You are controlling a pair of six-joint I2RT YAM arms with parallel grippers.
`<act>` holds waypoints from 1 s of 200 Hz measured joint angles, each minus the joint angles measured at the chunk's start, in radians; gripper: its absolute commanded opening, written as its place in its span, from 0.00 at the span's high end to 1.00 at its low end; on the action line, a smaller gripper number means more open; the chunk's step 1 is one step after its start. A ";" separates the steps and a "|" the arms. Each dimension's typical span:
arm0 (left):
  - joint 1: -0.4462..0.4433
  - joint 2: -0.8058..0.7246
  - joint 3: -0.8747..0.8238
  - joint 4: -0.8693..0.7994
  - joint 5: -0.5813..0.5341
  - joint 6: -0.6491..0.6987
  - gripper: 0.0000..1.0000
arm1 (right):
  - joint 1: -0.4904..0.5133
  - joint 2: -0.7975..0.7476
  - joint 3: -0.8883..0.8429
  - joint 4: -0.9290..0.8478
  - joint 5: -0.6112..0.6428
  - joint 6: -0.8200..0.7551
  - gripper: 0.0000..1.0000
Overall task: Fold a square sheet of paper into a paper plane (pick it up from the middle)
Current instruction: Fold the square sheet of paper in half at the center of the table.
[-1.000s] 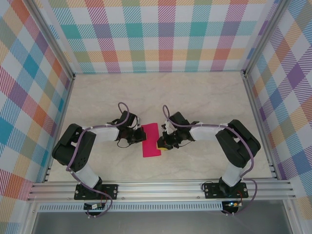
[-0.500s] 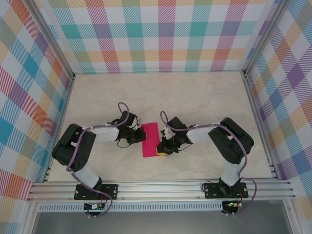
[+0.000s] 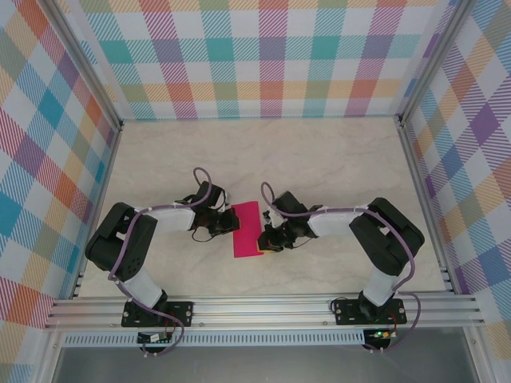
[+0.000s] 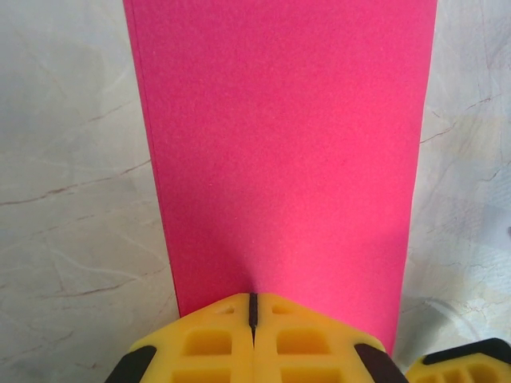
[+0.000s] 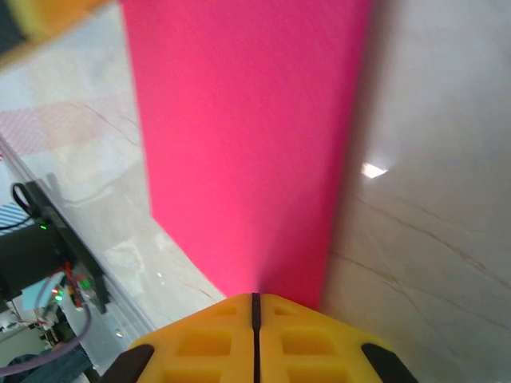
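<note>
A pale cream bench (image 3: 319, 159) with faint grey marble veining sits inside a booth. Its three walls (image 3: 263, 56) are covered in pastel checks of teal, pink, orange and purple, and silver metal rails (image 3: 263, 307) frame its edges. Two black arms, each trailing a purple cable (image 3: 200, 177), are bolted to the near rail and bend inward toward each other.

Between them, in the near half of the bench, lies the magenta-pink sheet of paper (image 3: 247, 229). It shows as a narrow upright oblong, slightly tilted and flat on the surface.

The left tool (image 3: 234, 219) meets the paper's left long edge. In the left wrist view its yellow fingers (image 4: 215, 343) are closed tight together with only a thin seam between them, and their tips sit on the paper (image 4: 279, 144).

The right tool (image 3: 266, 243) meets the right edge near the bottom corner. In the right wrist view its yellow fingers (image 5: 207, 339) are likewise closed together, tips against the paper (image 5: 247, 136). A soft shadow falls on the marbled surface beside the paper.
</note>
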 measured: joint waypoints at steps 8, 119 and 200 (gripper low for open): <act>0.000 0.000 0.000 0.000 0.002 0.000 1.00 | 0.001 0.005 -0.016 0.005 0.000 -0.001 0.94; 0.000 0.003 0.008 -0.011 0.002 0.000 1.00 | -0.050 -0.097 0.033 0.048 0.067 -0.011 0.95; 0.000 0.002 0.009 -0.015 0.002 0.004 1.00 | -0.059 0.066 0.038 0.120 0.055 0.030 0.95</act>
